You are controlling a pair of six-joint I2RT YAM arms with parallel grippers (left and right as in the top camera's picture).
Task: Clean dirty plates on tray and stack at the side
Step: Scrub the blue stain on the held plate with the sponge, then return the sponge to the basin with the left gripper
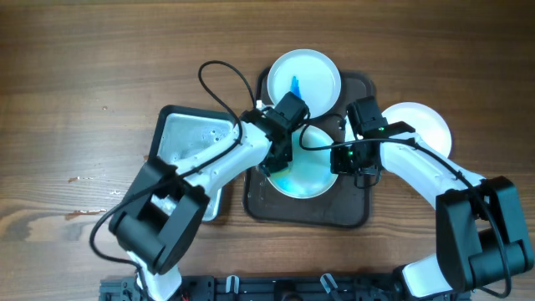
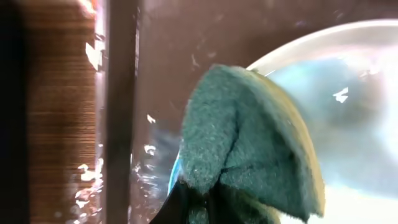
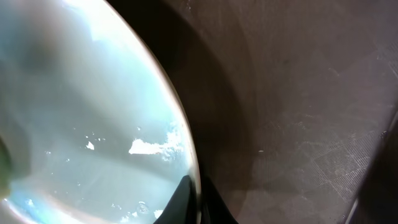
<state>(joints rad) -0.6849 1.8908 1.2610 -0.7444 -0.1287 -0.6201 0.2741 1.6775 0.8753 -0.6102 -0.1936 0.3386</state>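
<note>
Closest up, the green sponge [image 2: 249, 143] is clamped in my left jaws and held just above the wet plate [image 1: 305, 177] near its left rim. Leftmost on the counter [image 1: 75, 84] sits a grey basin [image 1: 188, 138], a small gap from the dark tray [image 1: 309, 216]. On the tray, a blue-stained plate [image 1: 303, 79] lies close behind the wet one, and my left wrist crowds the space between them. My right jaws pinch the wet plate's right rim. Farther right, just off the tray, rests a white plate [image 1: 422, 125].
</note>
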